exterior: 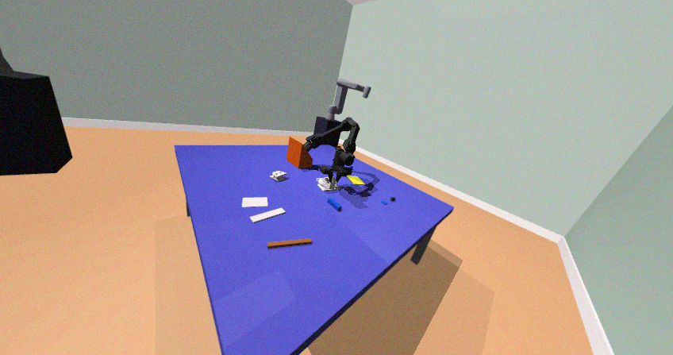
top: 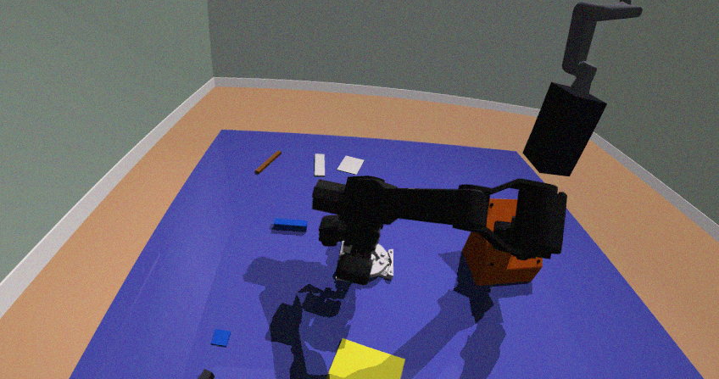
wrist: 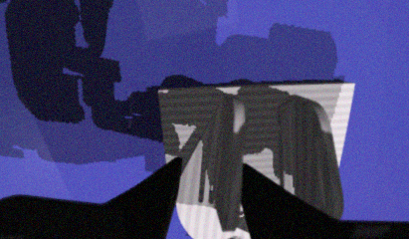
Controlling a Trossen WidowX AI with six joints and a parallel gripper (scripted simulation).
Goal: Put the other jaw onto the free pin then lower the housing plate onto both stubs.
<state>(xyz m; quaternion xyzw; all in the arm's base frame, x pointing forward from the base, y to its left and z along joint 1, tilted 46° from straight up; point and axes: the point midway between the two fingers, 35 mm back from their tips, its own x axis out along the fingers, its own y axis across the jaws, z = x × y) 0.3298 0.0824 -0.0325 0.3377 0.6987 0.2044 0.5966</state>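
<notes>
My gripper [exterior: 333, 179] [wrist: 210, 166] points down over the white base plate [exterior: 320, 186] [wrist: 346, 102] and is shut on one grey jaw [wrist: 227, 144], which stands between the fingertips in the wrist view. The other grey jaw [wrist: 310, 154] lies over the base plate, to the right of the held one. Shadow covers much of both jaws. The pins and gear teeth cannot be made out, so I cannot tell whether the held jaw is on a pin. The white housing plate [exterior: 278, 175] stands apart from the base on the blue table; the arm hides it in the top view.
An orange block [top: 502, 271] [exterior: 296, 154] stands by the arm's base. A blue bar [top: 290, 225] [exterior: 334, 204] and a yellow square [top: 363, 362] [exterior: 355, 180] lie near the base plate. A white square [top: 350, 164] [exterior: 255, 202], white strip [top: 319, 164] [exterior: 267, 214] and brown stick [top: 267, 162] [exterior: 289, 243] lie farther off.
</notes>
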